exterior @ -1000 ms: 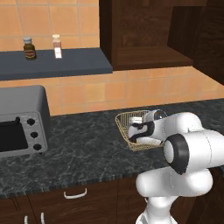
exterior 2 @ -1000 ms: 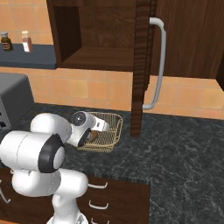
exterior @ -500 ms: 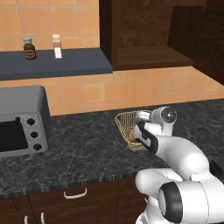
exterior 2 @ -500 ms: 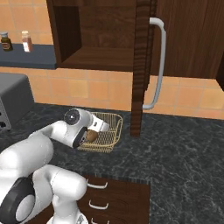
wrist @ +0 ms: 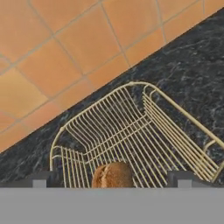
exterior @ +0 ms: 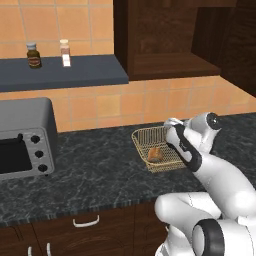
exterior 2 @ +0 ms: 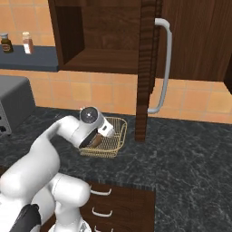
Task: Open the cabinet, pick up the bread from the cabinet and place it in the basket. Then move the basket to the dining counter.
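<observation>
Brown bread (wrist: 113,176) between open gripper (wrist: 113,178) tips

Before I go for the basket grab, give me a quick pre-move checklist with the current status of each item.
1. Cabinet door open: ok, it stands swung out, the shelf behind it bare.
2. Bread in the basket: ok, the bun lies on the mesh floor in all three views.
3. Gripper released and open: ok, the fingertips stand wide apart either side of the bun, not pinching it.
4. Basket flat on the black worktop: ok, it sits level near the tiled wall.
5. Gripper lined up on a basket rim for grasping: not ok, it hangs over the middle, above the bun.
6. Route to the dining counter: cannot tell, that counter is outside these views.
</observation>
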Controlling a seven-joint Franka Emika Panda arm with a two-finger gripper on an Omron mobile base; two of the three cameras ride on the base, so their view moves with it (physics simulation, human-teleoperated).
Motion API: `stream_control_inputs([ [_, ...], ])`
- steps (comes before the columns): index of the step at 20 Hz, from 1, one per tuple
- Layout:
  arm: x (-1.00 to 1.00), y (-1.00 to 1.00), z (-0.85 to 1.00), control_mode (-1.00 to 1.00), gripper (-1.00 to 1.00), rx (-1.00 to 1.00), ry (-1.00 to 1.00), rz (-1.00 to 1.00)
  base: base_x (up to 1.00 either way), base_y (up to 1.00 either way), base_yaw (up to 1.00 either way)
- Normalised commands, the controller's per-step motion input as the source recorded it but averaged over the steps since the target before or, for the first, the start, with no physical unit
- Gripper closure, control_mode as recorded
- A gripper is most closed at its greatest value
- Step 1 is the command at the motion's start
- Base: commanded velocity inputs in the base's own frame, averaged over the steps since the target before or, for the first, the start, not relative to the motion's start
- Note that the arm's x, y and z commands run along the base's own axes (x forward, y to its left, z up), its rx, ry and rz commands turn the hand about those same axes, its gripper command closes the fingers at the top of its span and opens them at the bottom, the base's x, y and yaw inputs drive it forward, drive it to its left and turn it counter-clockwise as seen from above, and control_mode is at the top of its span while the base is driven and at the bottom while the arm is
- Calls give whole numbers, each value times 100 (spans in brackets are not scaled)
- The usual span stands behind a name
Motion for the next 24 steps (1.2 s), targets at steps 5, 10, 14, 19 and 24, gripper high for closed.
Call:
stream_control_inputs([
  [5, -12, -19, 0, -100, -100, 39, 9, 0, 0, 0, 0],
  [10, -12, -3, -1, -100, -100, 35, 1, 0, 0, 0, 0],
  [14, 0, -20, 4, -100, -100, 15, 4, 6, 0, 0, 0],
  [19, 0, -2, -20, -100, -100, 9, 0, 7, 0, 0, 0],
  [24, 0, -36, -5, -100, -100, 12, 0, 13, 0, 0, 0],
])
